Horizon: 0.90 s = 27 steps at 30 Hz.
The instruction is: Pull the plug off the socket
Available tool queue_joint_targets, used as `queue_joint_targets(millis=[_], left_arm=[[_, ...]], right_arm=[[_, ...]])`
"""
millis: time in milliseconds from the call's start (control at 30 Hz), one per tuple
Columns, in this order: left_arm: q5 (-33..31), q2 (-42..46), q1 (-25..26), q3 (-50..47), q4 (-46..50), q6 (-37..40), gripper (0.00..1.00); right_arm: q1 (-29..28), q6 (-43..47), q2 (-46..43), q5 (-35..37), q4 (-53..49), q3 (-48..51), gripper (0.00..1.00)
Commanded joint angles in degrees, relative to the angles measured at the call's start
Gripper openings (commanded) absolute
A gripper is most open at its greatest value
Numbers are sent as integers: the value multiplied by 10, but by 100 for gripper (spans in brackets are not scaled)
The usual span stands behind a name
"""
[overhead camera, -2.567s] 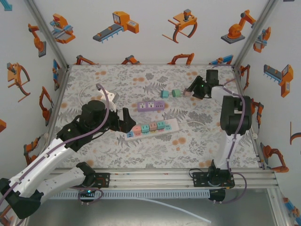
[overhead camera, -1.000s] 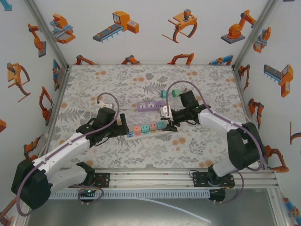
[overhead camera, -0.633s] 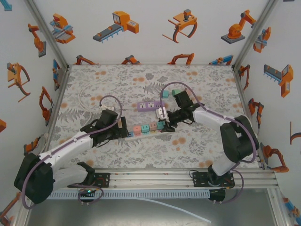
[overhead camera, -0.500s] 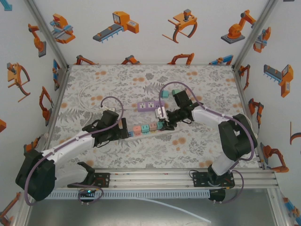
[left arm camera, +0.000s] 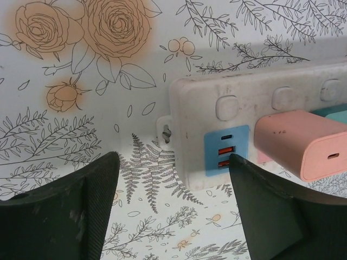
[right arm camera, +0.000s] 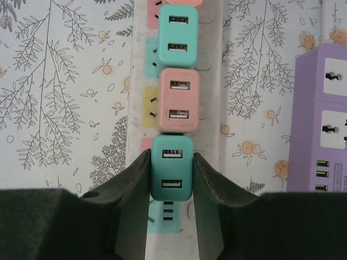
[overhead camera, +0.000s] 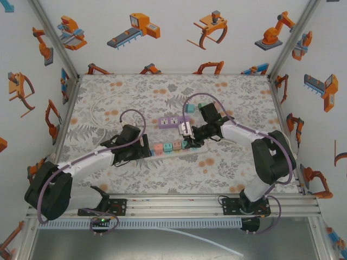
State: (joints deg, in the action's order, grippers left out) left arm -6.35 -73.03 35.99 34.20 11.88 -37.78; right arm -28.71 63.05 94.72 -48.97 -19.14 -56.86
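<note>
Step in hand, as judged: grasp made, pull not yet begun.
- Right end effector [right arm camera: 172,160] was clamped on teal square USB plug [right arm camera: 172,169].
- That plug was endmost in row and appeared seated in long white plastic power strip [right arm camera: 138,70], lying on floral-print counter [right arm camera: 65,81].
- Left end effector [left arm camera: 172,162] had jaws apart, straddling strip's opposite end near pink block plug [left arm camera: 303,143]. No firm contact was evident.

Next move, as judged: left to close and pin strip, right to draw plug straight out of socket. Skewed pull risked dragging strip.
</note>
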Motion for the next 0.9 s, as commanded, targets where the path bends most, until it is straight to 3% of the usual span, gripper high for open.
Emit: queue_joint_targets(millis=[0,867], left_arm=[[-28,-25,4,0,39,-5,75],[-86,-67,31,26,84,-9,75]], right_arm=[[-6,-4,2,-38,-10,-24,22],[5,-98,3,-90,28,-48,16]])
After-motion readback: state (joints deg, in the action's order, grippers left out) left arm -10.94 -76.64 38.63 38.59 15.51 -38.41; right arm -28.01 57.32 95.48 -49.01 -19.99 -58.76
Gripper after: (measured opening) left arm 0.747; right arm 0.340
